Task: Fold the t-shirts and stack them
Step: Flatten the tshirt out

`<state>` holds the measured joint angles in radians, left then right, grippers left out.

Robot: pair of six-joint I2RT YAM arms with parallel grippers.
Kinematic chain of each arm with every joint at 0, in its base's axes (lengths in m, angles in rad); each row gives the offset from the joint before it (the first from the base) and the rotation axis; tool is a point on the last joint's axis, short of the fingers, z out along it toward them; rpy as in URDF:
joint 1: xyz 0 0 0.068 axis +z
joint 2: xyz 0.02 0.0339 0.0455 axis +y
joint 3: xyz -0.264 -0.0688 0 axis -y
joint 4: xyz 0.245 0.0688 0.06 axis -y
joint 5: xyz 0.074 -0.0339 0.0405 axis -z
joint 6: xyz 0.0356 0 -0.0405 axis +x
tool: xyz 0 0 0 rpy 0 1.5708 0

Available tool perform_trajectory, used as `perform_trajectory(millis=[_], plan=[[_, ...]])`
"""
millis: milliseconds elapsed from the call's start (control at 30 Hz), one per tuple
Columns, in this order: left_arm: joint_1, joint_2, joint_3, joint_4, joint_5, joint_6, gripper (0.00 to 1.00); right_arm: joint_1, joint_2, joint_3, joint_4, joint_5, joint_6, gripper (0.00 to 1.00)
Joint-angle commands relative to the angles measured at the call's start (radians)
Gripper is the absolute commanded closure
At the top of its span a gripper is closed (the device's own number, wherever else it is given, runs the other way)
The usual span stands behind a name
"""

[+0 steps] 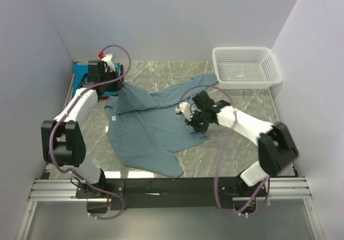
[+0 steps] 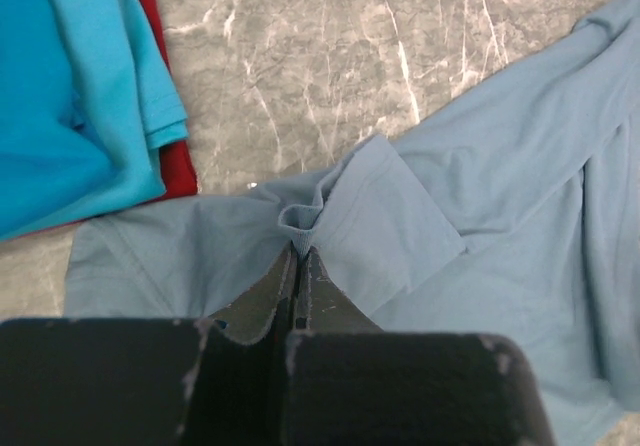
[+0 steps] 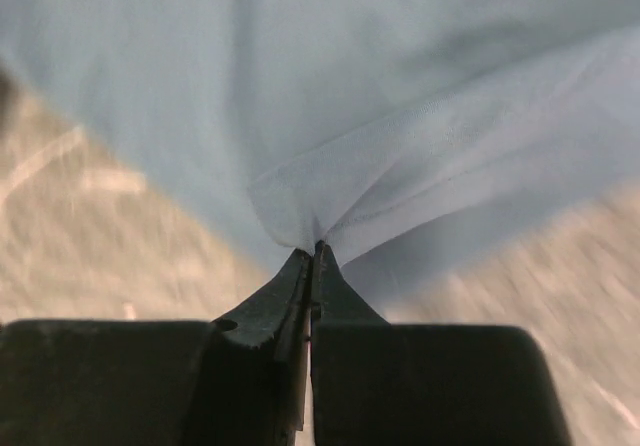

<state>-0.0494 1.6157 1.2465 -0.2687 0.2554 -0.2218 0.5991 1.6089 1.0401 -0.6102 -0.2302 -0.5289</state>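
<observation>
Pinching the grey-blue t-shirt (image 1: 145,129): left end effector (image 2: 300,256) clamped on a bunched fold, right end effector (image 3: 312,256) clamped on an edge. Shirt sprawls on table (image 1: 161,73), left of mesh basket (image 1: 247,68).

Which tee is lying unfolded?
The grey-blue t-shirt, spread mid-table and pinched by the left tool and right tool; the blue tees and red tee sit folded far left.

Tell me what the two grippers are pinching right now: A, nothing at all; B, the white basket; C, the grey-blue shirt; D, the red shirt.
C: the left gripper and the right gripper are each shut on a pinched fold of the grey-blue shirt.
</observation>
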Motion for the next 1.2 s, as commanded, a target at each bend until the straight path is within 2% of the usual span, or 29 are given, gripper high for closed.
perform_trajectory(millis=[0, 167, 300, 400, 667, 767, 800, 900, 1067, 1167], plan=[[-0.001, -0.118, -0.010, 0.045, -0.047, 0.016, 0.99, -0.042, -0.246, -0.046, -0.132, -0.029, -0.156, 1.00], [0.005, -0.289, -0.005, 0.054, -0.126, -0.034, 1.00, -0.149, -0.527, -0.118, -0.385, 0.014, -0.362, 1.00], [0.010, -0.454, -0.045, 0.083, -0.182, -0.063, 1.00, -0.396, -0.754, -0.100, -0.511, 0.049, -0.479, 1.00], [0.011, -0.559, 0.009, 0.037, -0.171, -0.082, 1.00, -0.516, -0.858, -0.060, -0.589, 0.051, -0.557, 1.00], [0.011, -0.700, 0.154, -0.040, -0.182, -0.102, 1.00, -0.622, -1.098, 0.005, -0.726, 0.218, -0.588, 1.00], [0.011, -0.711, 0.169, -0.064, -0.170, -0.102, 1.00, -0.621, -1.135, -0.015, -0.787, 0.206, -0.585, 1.00], [0.011, -0.708, 0.154, -0.070, -0.142, -0.102, 1.00, -0.621, -1.139, -0.046, -0.796, 0.200, -0.579, 0.94], [0.011, -0.717, 0.039, -0.076, -0.088, -0.110, 1.00, -0.621, -1.146, -0.116, -0.824, 0.146, -0.579, 0.55], [0.011, -0.778, -0.220, -0.082, -0.051, -0.094, 1.00, -0.621, -1.098, -0.109, -0.797, 0.049, -0.585, 0.43], [0.011, -0.803, -0.323, -0.055, -0.058, -0.103, 1.00, -0.621, -0.984, -0.071, -0.746, -0.105, -0.585, 0.37]])
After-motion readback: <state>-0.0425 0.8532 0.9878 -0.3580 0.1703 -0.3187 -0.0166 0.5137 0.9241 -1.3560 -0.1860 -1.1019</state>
